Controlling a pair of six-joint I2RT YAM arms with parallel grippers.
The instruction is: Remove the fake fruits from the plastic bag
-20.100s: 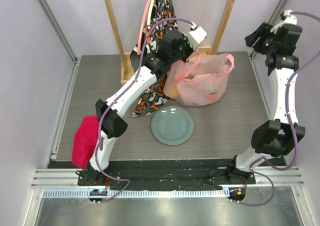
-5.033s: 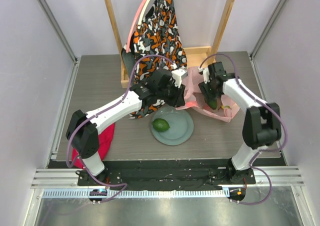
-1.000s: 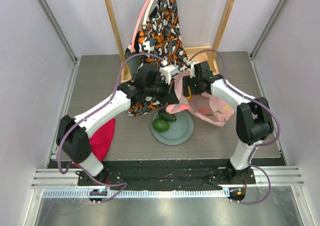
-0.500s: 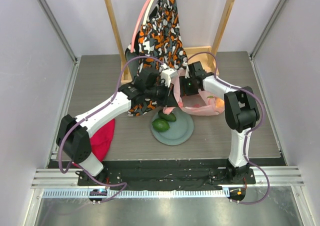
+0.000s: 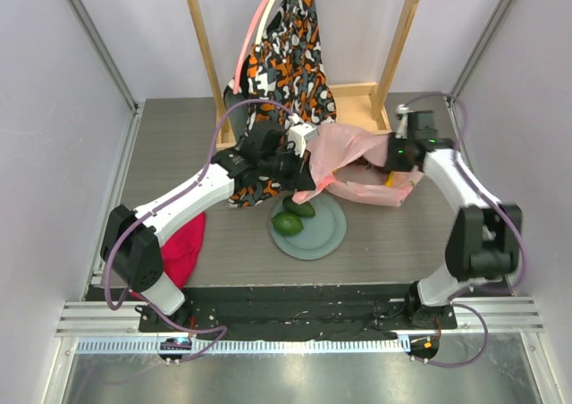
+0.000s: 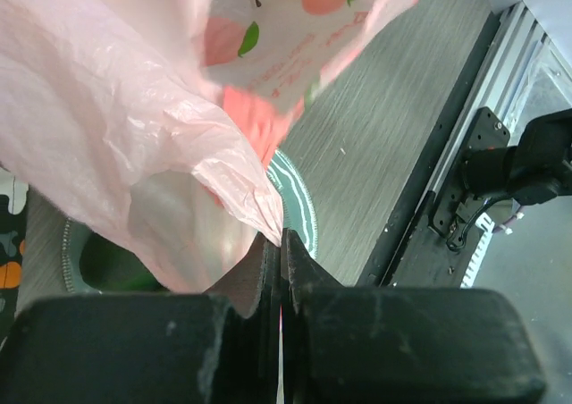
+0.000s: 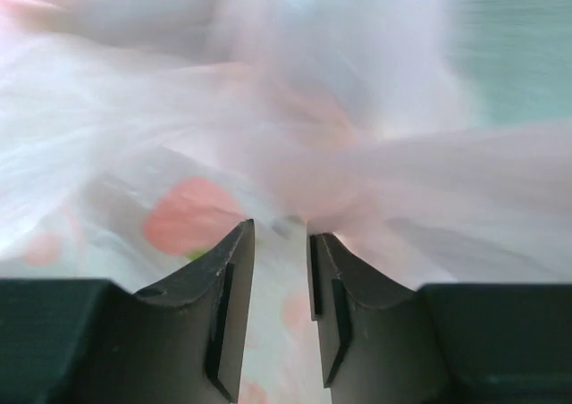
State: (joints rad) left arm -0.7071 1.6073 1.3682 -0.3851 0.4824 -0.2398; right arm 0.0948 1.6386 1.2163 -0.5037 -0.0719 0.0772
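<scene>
The plastic bag [image 5: 353, 158] rests on the worktop [image 5: 170, 145] with its printed pink film held up only at the left end by the left arm. Inside it, low at the right end, a small yellow fruit [image 5: 391, 180] shows through the plastic. Two green fruits [image 5: 286, 223] are already out, lying just beside each other on the left part of the grey-green plate [image 5: 328, 231], right below the bag's left end. The left tool [image 6: 279, 243] has its fingers pressed together on a fold of the film there. The right tool [image 7: 279, 230] is at the bag's far right end, its jaws standing a narrow slit apart. The wrist view is blurred, but nothing seems to be nipped between them. Behind the bag a patterned garment [image 5: 281, 55] hangs from a wooden frame [image 5: 201, 46], and a red cloth [image 5: 183, 248] lies at the worktop's near left edge.
</scene>
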